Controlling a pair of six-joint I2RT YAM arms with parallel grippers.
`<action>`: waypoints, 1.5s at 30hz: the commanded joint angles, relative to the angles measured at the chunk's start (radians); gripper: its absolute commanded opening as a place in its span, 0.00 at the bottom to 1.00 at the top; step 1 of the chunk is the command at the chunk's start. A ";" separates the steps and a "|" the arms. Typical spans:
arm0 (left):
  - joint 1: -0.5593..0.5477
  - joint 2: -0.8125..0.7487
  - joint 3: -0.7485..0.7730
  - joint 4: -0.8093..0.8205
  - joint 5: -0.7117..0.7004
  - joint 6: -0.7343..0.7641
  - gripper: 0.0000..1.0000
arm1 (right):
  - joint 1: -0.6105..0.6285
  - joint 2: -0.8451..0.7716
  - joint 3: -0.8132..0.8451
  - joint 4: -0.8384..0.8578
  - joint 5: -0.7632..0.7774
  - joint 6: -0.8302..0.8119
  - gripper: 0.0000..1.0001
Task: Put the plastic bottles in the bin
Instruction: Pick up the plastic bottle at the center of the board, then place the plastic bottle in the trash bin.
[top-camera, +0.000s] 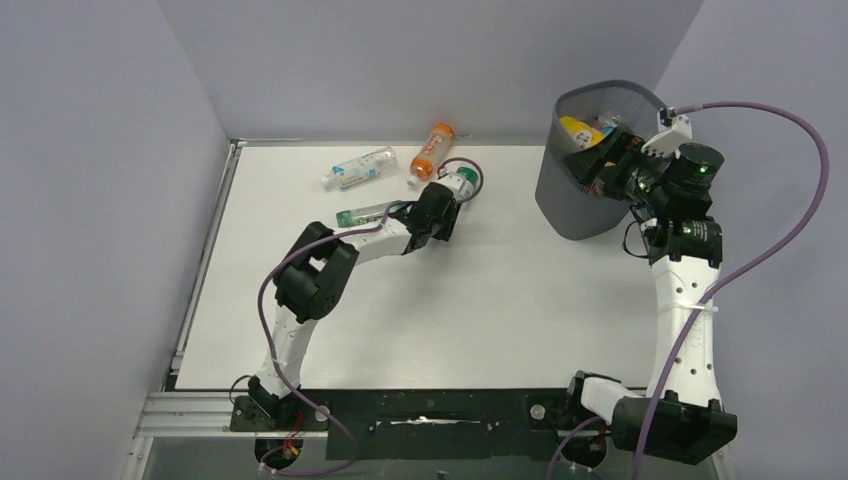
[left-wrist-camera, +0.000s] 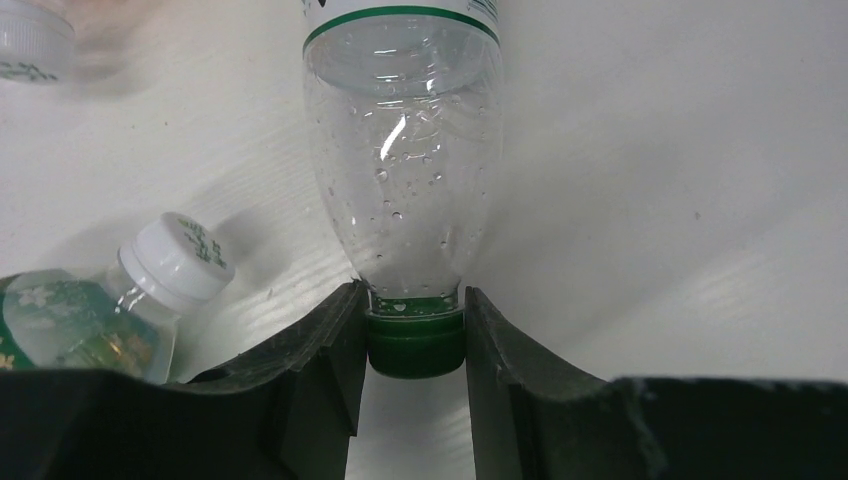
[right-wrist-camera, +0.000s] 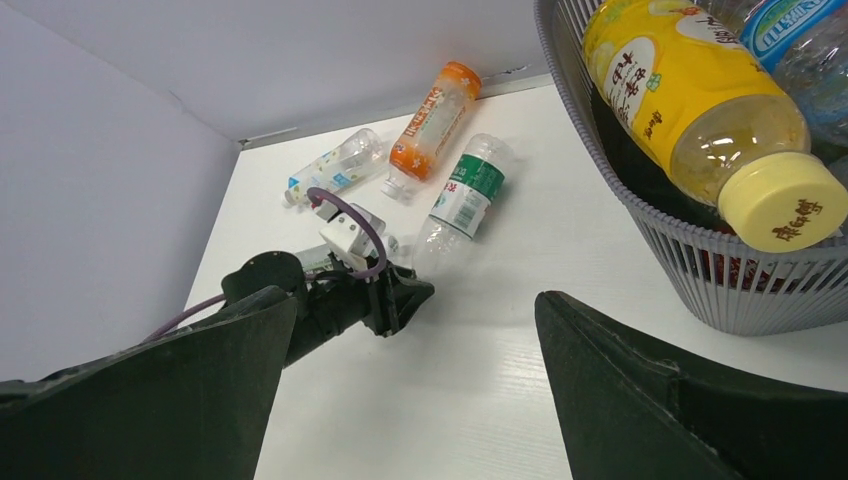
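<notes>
One clear plastic bottle with a green-banded label lies far-centre on the white table, left of the dark grey wire-mesh bin; left gripper is clenched on its green cap, probably the stiffest hold on a light, crushable, slippery body; right gripper gapes empty by the bin

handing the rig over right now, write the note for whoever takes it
Left gripper: jaws shut on the green cap of the clear plastic bottle with the green label, lying on the white table.
Right gripper: open, empty, by the dark grey wire-mesh bin.
Done: a yellow bottle and a blue-labelled bottle are in the bin.
Left: the held bottle, the orange bottle, the clear blue-and-white-labelled bottle, the white-capped floral-labelled bottle.
</notes>
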 joint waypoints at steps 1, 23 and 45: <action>-0.005 -0.173 -0.050 -0.007 0.085 -0.027 0.24 | 0.013 0.006 0.003 0.057 -0.016 0.007 0.94; 0.010 -0.646 -0.262 0.063 0.757 -0.162 0.26 | 0.030 0.115 -0.019 0.241 -0.279 0.170 0.98; 0.065 -0.666 -0.342 0.395 1.043 -0.397 0.27 | 0.027 0.137 -0.006 0.150 -0.292 0.147 0.98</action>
